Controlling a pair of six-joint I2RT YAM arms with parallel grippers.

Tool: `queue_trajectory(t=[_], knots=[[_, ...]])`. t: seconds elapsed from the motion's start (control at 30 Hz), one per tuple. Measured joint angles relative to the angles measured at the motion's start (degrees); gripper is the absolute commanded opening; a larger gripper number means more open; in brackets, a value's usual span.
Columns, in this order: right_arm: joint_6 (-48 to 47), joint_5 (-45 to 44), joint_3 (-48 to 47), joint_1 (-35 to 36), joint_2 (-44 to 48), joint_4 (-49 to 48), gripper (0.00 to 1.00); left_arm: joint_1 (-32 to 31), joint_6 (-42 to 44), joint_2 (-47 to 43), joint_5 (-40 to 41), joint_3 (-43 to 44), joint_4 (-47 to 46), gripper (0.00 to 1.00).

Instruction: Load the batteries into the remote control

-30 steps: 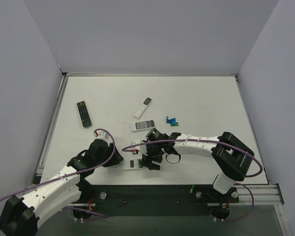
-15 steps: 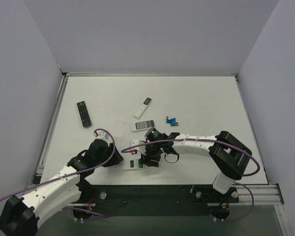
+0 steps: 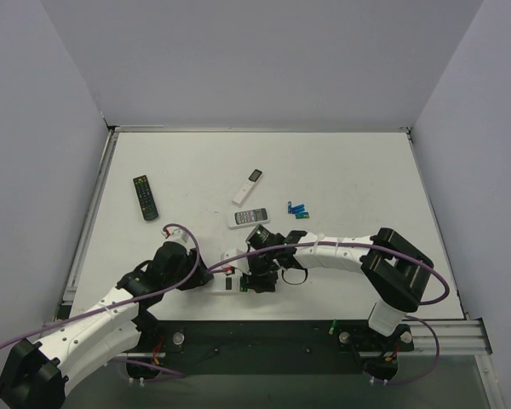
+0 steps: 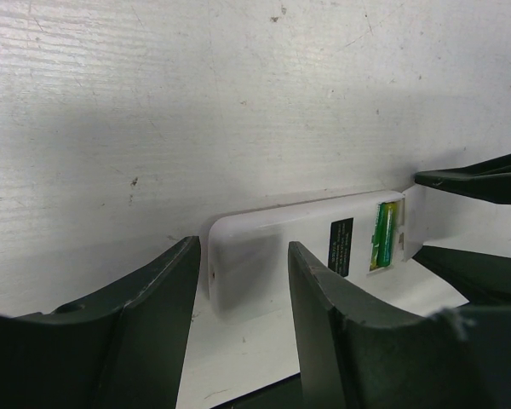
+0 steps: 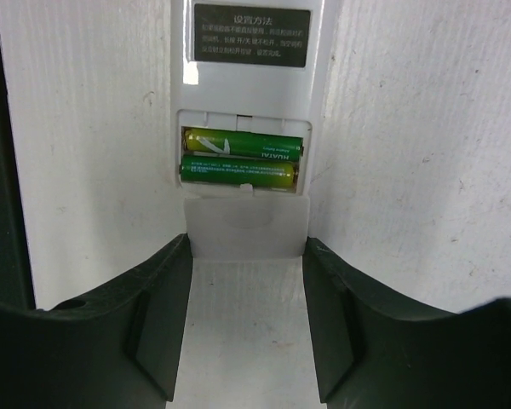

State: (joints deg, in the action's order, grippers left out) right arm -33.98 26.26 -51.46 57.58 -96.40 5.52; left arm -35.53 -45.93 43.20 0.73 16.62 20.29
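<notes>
The remote control [image 3: 230, 281] lies back up near the table's front edge, its battery bay open. Two green batteries [image 5: 241, 158] lie side by side in the bay and also show as green batteries [image 4: 383, 234] in the left wrist view. My left gripper [image 4: 243, 273] is part open around the remote control's [image 4: 272, 243] far end from the left. The loose battery cover [image 5: 247, 223] sits at the bay's outer end. My right gripper [image 5: 247, 247] has closed onto it, a fingertip against each side. In the top view the left gripper [image 3: 209, 278] and right gripper [image 3: 249, 281] face each other across the remote.
Several spare blue and green batteries [image 3: 298, 210] lie right of centre. A small remote with its buttons up [image 3: 249, 217] is just behind the grippers. A white remote with a grey screen [image 3: 248, 186] lies further back and a long black remote [image 3: 146, 197] at the left.
My right gripper's jaws have narrowed until they meet the battery cover, and the arm has shifted slightly left toward the remote. The left arm and the remote have stayed put.
</notes>
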Motion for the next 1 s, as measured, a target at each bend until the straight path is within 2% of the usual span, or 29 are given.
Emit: queue_trajectory(t=[0.43, 0.67, 1.0], knots=[[1.6, -4.1, -8.0, 3.6, -0.3, 8.6, 0.22, 0.0, 0.0, 0.0, 0.0, -0.1, 0.0, 0.56], [4.0, -5.8, -12.9, 4.2, -4.2, 12.0, 0.22, 0.0, 0.0, 0.0, -0.2, -0.1, 0.0, 0.55], [6.3, -7.1, -15.3, 5.3, -6.4, 15.5, 0.22, 0.0, 0.0, 0.9, -0.2, -0.3, -0.5, 0.42]])
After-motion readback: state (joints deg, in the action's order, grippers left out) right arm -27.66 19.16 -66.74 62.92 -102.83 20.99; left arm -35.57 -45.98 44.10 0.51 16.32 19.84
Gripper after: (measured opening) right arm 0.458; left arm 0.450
